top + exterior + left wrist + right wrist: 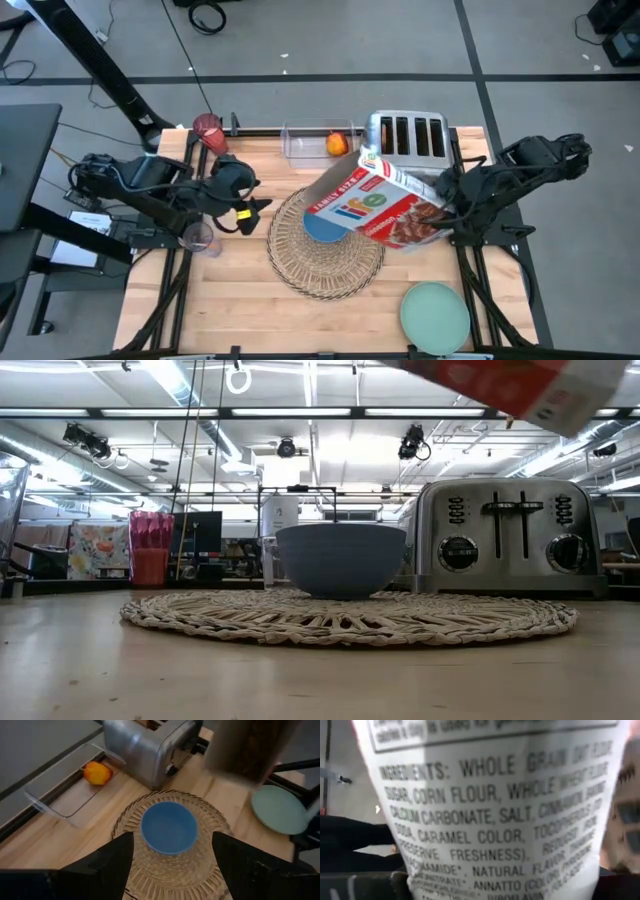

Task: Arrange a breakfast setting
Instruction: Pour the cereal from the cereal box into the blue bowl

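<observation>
A blue bowl (169, 827) stands in the middle of the round woven placemat (325, 255). Above them hangs a cereal box (380, 205), tilted, with my right gripper (452, 212) shut on it. My left gripper (171, 842) is open above the placemat's left side, its fingers pointing toward the bowl and touching nothing. A pale green plate (435, 315) lies on the table near the front right. An orange fruit (337, 143) lies in a clear tray (305, 142) at the back. A dark red cup (208, 128) stands at the back left. My right gripper holds the cereal box at its right-hand end (438, 205), coming from the table's right and slanting down. The box fills the right wrist view with its ingredients panel (495, 820) and hides the fingers. It hangs tilted, clear of the table, over the bowl.
A silver four-slot toaster (405, 135) stands at the back, right behind the placemat. A clear glass (197, 238) stands at the left edge, below the left arm. Bare wood shows in front of the placemat and at the front left.
</observation>
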{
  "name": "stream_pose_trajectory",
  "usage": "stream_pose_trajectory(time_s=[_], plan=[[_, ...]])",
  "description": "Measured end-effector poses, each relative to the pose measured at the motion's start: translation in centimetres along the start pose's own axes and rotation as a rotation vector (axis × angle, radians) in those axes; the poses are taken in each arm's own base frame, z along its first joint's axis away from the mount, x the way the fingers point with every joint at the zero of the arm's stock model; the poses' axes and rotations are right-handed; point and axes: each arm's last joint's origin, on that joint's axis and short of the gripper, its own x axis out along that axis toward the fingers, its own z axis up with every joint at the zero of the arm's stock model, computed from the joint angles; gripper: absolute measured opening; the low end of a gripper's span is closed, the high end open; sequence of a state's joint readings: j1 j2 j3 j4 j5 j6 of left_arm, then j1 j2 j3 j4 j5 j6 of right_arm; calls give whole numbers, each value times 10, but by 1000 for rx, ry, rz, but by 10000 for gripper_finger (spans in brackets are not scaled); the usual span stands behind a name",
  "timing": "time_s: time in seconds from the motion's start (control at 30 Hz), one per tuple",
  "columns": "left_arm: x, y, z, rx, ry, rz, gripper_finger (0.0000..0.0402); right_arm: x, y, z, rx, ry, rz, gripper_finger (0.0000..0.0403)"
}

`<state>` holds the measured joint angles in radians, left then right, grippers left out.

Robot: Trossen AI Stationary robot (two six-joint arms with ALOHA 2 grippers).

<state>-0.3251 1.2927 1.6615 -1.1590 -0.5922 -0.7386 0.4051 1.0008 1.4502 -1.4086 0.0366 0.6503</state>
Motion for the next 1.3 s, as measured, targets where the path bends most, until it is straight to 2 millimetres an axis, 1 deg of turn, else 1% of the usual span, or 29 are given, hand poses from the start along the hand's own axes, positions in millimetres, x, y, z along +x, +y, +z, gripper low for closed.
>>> stream_pose_trajectory(time_s=[0.1, 0.23, 0.3, 0.37, 0.47, 0.53, 0.6, 0.73, 0.87, 1.0, 1.07, 1.3], plan=[[7, -3, 0, -3, -32, 62, 274, 4, -2, -7, 36, 79, 23, 215], [23, -10, -1, 54, -76, 175, 274, 14, -5, -14, 58, 183, 22, 215], [34, -13, -1, 80, -61, 206, 274, 20, -6, -16, 74, 204, 15, 215], [45, -11, 0, 112, -14, 206, 274, 27, -7, -18, 92, 226, -3, 215], [62, 2, -2, 160, 45, 216, 274, 35, -9, -21, 125, 255, -14, 206], [74, 15, -6, 165, 97, 170, 274, 40, -10, -24, 164, 281, -25, 206], [83, 27, -7, 161, 89, 112, 274, 45, -11, -26, 197, 308, -35, 205], [102, 43, -20, 198, 71, 104, 274, 55, -11, -27, 258, 330, -57, 205], [119, 53, -35, 214, 109, 102, 274, 63, -12, -24, 330, 356, -63, 204], [132, 58, -46, 217, 153, 89, 274, 71, -11, -20, 396, 398, -61, 204], [136, 60, -52, 224, 173, 95, 274, 74, -11, -17, 426, 414, -53, 204], [137, 59, -53, 253, 169, 90, 274, 80, -9, -6, 556, 405, 18, 204]])
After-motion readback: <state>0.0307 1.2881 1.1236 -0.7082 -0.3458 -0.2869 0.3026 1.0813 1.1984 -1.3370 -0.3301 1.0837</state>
